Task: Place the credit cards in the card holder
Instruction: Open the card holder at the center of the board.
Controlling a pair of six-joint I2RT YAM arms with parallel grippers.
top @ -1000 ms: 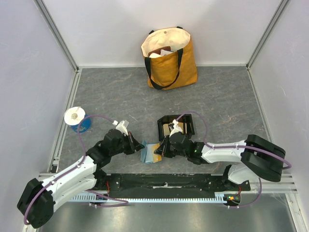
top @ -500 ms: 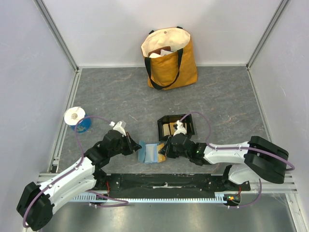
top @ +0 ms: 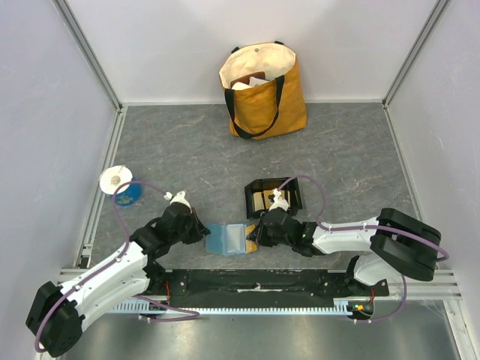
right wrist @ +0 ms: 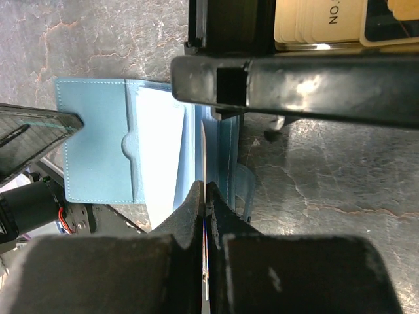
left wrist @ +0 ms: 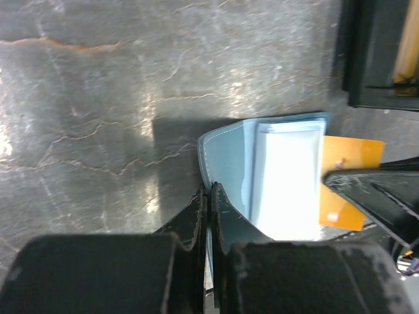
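Now, one card holder [top: 227,238] spread open toward 6 o'clock on the table [top: 337,150], one whitish card [left wrist: 288,171] tucked inside. Its 9 o'clock edge pinched tight in the left gripper [left wrist: 208,193]. At 3 o'clock, one orange card [left wrist: 348,176] nipped between the closed right gripper [right wrist: 204,186] fingers. Up at 1 o'clock, one black tray [top: 250,199] holding tan cards [right wrist: 321,23], count unclear. Far at 12, one tote bag [top: 262,97], brown and white things inside.
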